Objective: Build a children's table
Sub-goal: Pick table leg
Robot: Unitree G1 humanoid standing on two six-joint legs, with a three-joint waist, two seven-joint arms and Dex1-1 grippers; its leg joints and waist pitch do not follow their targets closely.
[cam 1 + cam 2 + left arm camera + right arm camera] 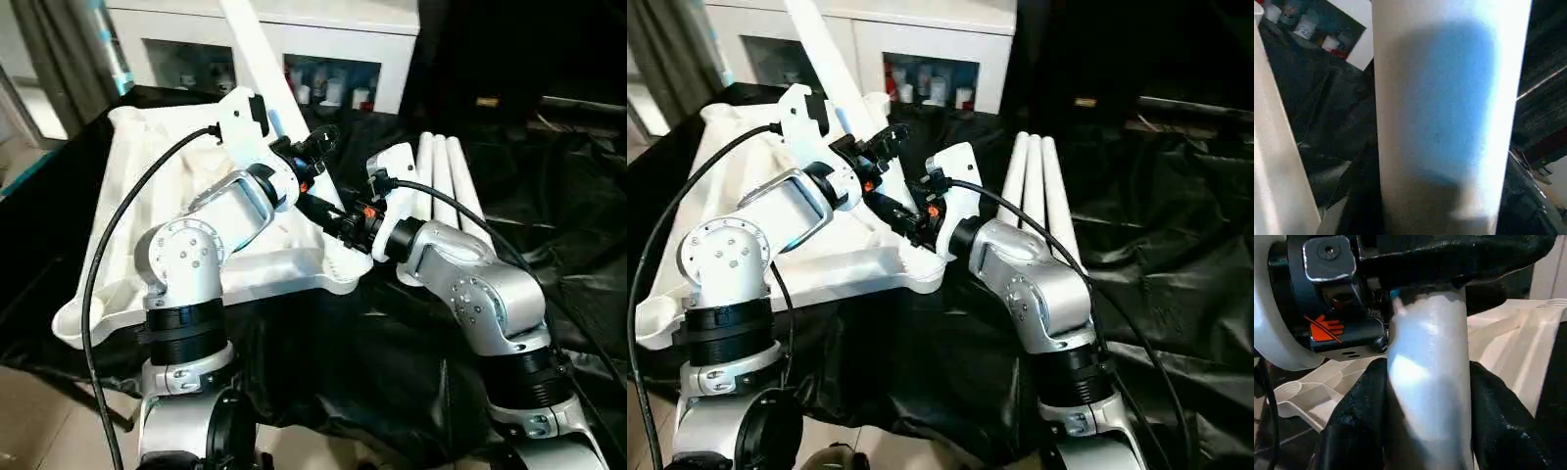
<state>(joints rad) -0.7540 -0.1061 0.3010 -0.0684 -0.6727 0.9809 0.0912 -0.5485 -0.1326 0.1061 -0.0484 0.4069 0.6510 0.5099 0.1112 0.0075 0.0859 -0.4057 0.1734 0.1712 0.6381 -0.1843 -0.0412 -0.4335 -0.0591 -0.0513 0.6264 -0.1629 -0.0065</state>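
Table top point(147, 211): white rimmed plastic slab, lying underside up on the black-draped work table point(578, 235); I see it at about 9 o'clock from the centre of the head view, its rounded corner lobe reaching toward the middle.
Held leg point(257, 54): white tapered tube rising steeply from the near corner of the table top toward 11 o'clock, its upper end crossing in front of the cabinet.
Left gripper point(312, 149): my left arm's black fingers are closed around the held leg, higher up the tube; in the left wrist view the leg point(1449, 107) runs straight up between the dark fingers.
Right gripper point(345, 227): black fingers point(1356, 406) clamped on either side of the same leg, low down near the corner lobe; the left gripper sits just above it in the right wrist view.
Spare legs point(453, 181): three white tubes lying side by side on the black cloth, at about 2 o'clock from the grippers, beyond my right forearm.
Cabinet point(323, 39): white, glass doors, small bottles inside, at 12 o'clock behind the work table.
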